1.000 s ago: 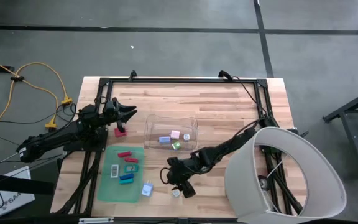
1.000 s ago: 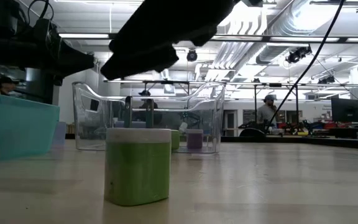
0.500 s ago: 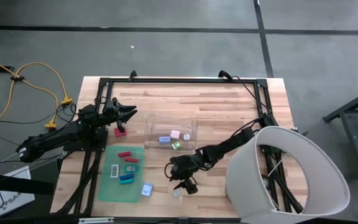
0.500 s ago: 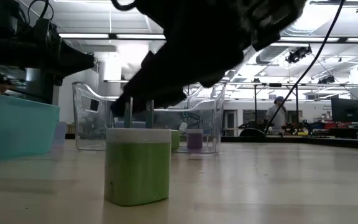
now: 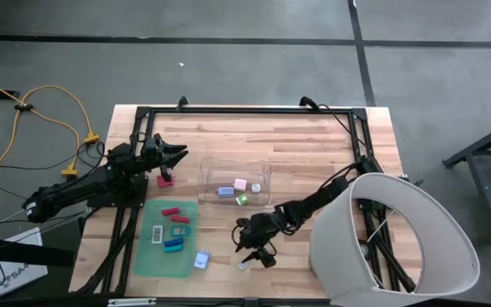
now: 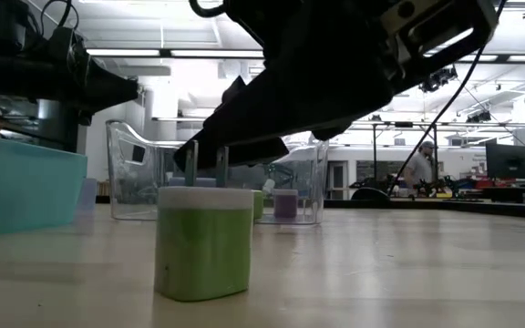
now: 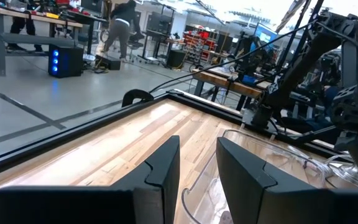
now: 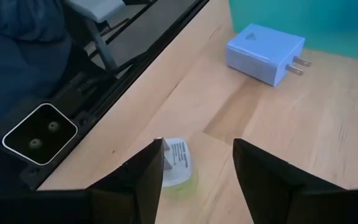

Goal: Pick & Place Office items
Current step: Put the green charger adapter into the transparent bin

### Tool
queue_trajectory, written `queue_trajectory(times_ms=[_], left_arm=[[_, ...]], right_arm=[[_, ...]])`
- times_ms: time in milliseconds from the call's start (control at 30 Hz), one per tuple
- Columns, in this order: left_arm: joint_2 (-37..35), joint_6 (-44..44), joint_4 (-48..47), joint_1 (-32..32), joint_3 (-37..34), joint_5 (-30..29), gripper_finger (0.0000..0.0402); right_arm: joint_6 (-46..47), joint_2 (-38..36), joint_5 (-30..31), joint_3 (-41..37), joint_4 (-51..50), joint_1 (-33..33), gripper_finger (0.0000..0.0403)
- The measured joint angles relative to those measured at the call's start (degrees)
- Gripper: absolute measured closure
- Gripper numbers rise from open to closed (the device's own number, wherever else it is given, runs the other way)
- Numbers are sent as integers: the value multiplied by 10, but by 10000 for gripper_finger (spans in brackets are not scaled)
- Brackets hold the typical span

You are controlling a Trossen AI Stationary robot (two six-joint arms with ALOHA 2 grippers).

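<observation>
Presently, the green and white piece (image 5: 243, 264) stood upright on the bare wood near the front edge of the table (image 5: 314, 145), untouched. The right gripper (image 5: 255, 257) hung just above and beside it, fingers apart, with nothing between them; in the right wrist view the piece (image 8: 176, 167) lay partly behind one finger (image 8: 148, 171). In the low view the same piece (image 6: 202, 242) stood in the foreground with the dark gripper over it.

Close by, a pale blue plug-shaped piece (image 5: 201, 259) lay at the corner of the green mat (image 5: 147, 256). On the mat lay two red pieces (image 5: 170, 211), teal pieces (image 5: 180, 223), a blue piece (image 5: 173, 245) and a white striped piece (image 5: 157, 233). A further red piece (image 5: 165, 180) lay off the mat, near the left gripper.

The clear bin (image 5: 258, 169) stood mid-table, holding a blue piece (image 5: 225, 192), a pink piece (image 5: 240, 184), a green piece (image 5: 242, 199) and a white piece (image 5: 256, 188).

The left gripper (image 5: 177, 154) waited at the table's left side, beside the bin, fingers slightly apart and empty. A white lampshade-like hood (image 5: 390, 239) overhung the right front corner
</observation>
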Motion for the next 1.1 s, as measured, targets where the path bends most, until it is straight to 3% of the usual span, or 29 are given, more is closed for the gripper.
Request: queue_trajectory(times_ms=[467, 1100], left_arm=[[0, 0, 0, 0, 0, 0, 299], [0, 0, 0, 0, 0, 0, 299]], right_arm=[[-13, 0, 23, -16, 78, 7, 222], [-1, -1, 33, -16, 78, 38, 222]])
